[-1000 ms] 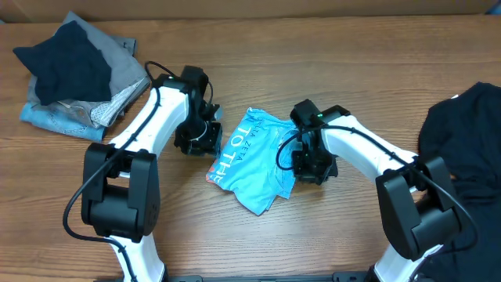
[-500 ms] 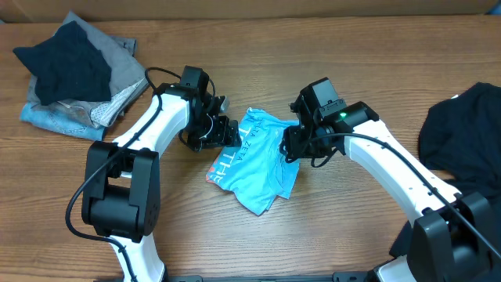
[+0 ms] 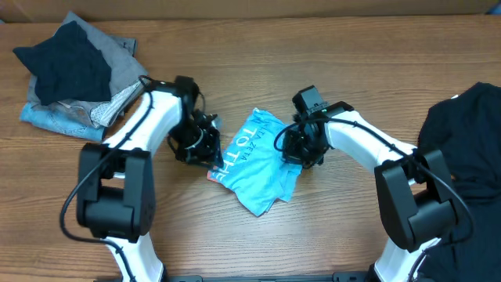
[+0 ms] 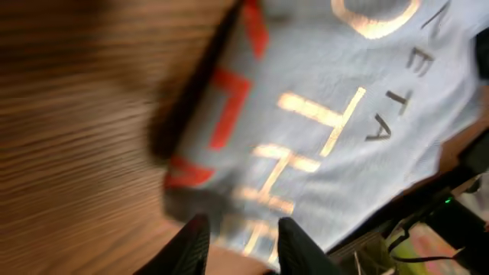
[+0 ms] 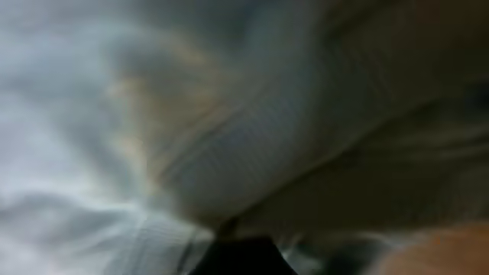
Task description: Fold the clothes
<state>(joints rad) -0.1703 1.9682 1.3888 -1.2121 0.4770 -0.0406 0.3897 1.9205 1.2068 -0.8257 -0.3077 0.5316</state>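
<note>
The light sky-blue T-shirt (image 3: 254,160) with white lettering lies folded into a small bundle at the table's middle. In the left wrist view it (image 4: 336,122) fills the upper right, with orange print at its edge. My left gripper (image 3: 205,150) is at the shirt's left edge. Its fingers (image 4: 243,248) are apart, low over the wood, at the shirt's corner. My right gripper (image 3: 293,146) is on the shirt's right edge. In the blurred right wrist view its dark fingers (image 5: 243,256) sit together, with pale fabric (image 5: 114,153) bunching from their tip. A black T-shirt (image 3: 462,137) lies at the far right.
A pile of clothes (image 3: 70,74), dark blue on grey and light blue, sits at the back left. The table is brown wood (image 3: 352,63). The black shirt lies close to the right arm's base.
My right gripper has moved along the shirt's right edge. My left gripper has shifted down to the shirt's lower left edge. The shirt has barely moved.
</note>
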